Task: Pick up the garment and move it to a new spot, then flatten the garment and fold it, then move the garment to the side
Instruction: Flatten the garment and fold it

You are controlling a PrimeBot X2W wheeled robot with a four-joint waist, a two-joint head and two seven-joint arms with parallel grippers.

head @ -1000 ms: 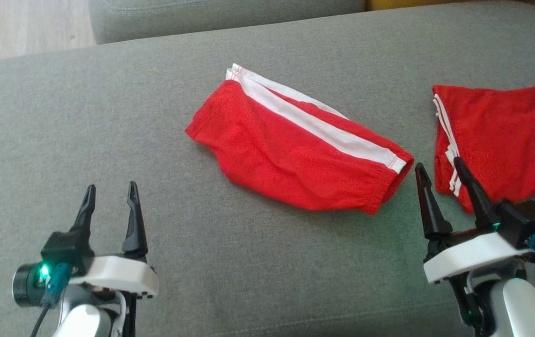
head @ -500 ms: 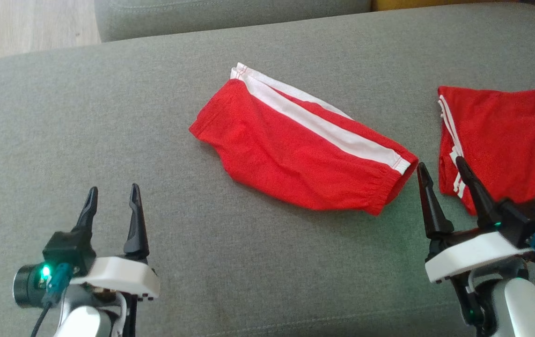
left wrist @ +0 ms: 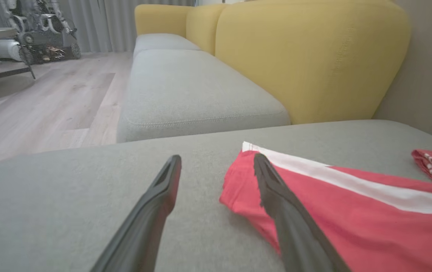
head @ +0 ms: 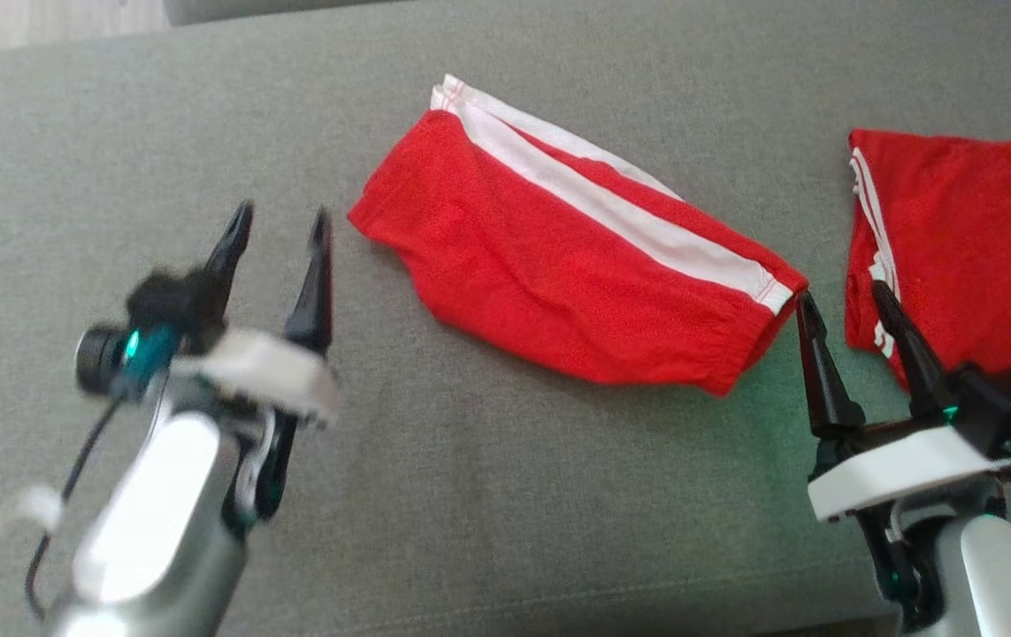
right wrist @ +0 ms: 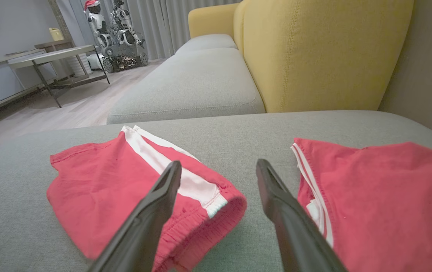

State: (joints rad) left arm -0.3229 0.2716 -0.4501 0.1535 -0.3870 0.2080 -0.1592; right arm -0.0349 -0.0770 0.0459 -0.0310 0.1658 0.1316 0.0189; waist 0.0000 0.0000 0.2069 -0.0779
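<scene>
The left gripper (head: 282,212), blurred in the head view, was seen with its fingers parted and nothing held between them. It was raised over the left part of the grey seat cushion (head: 470,495), just beside the left end of the garment (head: 558,283). The garment, red shorts with a white side stripe, was laid slantwise across the middle of the cushion, nearer its far edge. At its right end the right gripper (head: 841,292) was likewise held open and empty, its fingers pointed into the gap between the garment and a second red garment (head: 974,257), which lay folded toward the cushion's right edge. A yellow backrest (left wrist: 314,56) was seen beyond the cushion.
</scene>
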